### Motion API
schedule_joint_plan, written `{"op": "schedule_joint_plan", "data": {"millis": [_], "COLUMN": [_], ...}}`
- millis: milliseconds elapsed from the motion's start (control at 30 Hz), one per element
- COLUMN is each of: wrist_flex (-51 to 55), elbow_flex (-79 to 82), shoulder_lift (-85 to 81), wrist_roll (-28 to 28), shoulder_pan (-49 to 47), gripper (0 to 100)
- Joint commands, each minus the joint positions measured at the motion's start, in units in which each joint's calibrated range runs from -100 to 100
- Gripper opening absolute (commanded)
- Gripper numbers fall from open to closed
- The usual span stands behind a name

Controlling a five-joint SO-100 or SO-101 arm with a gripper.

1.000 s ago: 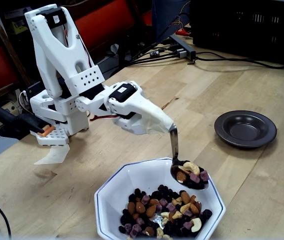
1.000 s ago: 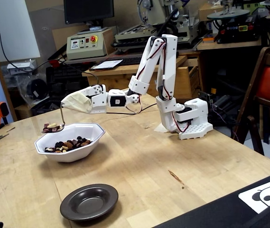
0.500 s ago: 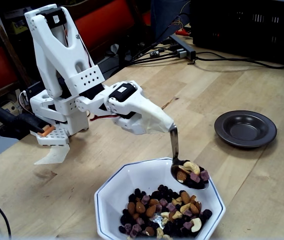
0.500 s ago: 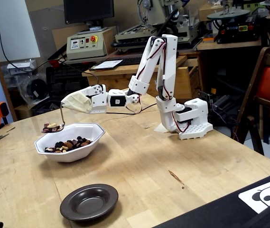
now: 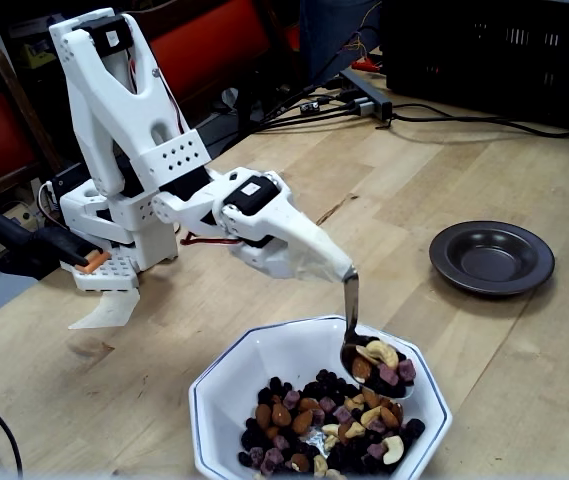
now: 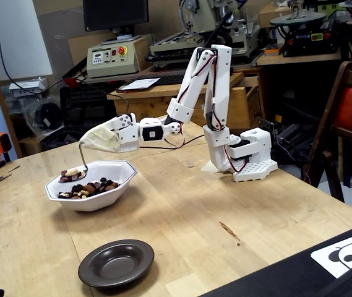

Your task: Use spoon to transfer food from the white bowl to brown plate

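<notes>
Gripper [image 5: 336, 268] clamped on spoon [image 5: 352, 318], loaded with food [image 5: 382, 362], low over white bowl [image 5: 226, 380]. Brown plate [image 5: 491, 257] off at two o'clock, bare.

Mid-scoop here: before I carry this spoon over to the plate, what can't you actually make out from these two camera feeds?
- Gripper jaws: a pale wrap covers them in both fixed views, so the grip on the spoon is unseen.
- White bowl: its near rim is cut off by the bottom edge in a fixed view.
- Food on the spoon: too small to count in a fixed view.
- Brown plate: looks empty; crumbs would be too small.
</notes>
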Motion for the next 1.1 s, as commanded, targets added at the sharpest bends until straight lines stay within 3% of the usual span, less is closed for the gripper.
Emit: {"op": "schedule_joint_plan", "data": {"millis": [0, 367, 1067], "wrist_flex": [3.0, 8.7, 11.9], "elbow_flex": [-3.6, -2.9, -2.8], "shoulder_lift": [-4.8, -15.8, -20.2], "wrist_roll": [0.3, 0.3, 1.3], "shoulder_pan": [-0.2, -6.7, -22.2], "gripper": [2, 2, 2]}}
